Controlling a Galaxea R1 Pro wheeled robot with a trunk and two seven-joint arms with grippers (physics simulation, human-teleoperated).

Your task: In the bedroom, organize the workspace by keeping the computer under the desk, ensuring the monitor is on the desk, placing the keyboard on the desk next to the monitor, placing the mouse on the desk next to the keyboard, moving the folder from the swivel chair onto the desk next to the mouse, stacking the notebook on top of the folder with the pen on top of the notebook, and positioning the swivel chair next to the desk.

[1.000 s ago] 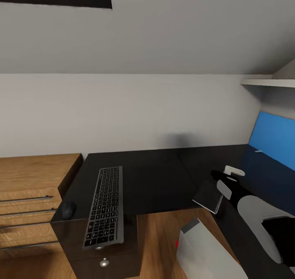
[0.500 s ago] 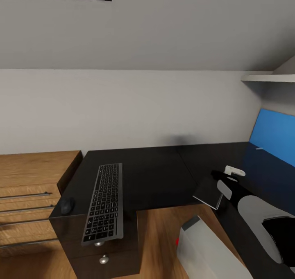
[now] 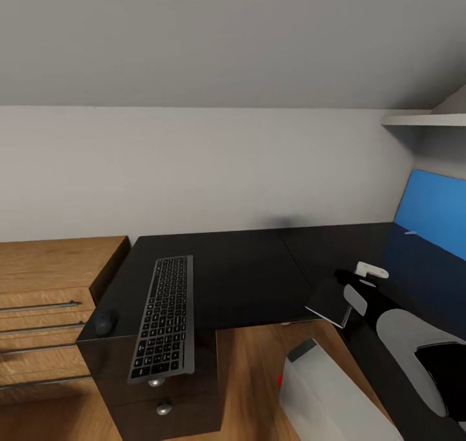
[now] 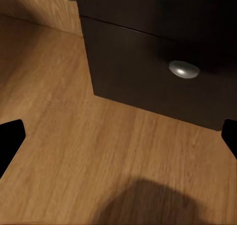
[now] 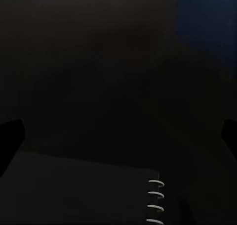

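1 notebook (image 3: 329,302) sits at the right claw (image 3: 349,286), grip unclear; the left claw (image 4: 118,136) hangs spread wide, empty; keyboard (image 3: 164,317) and mouse (image 3: 105,321) lie on the table (image 3: 246,279).

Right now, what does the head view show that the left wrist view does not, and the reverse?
Head view: the keyboard and the mouse on the desk, the notebook, and the computer below. Left wrist view: the open left pincer above the floor. Shared: the desk's drawer front with a silver knob, the wooden floor, and the wooden chest.
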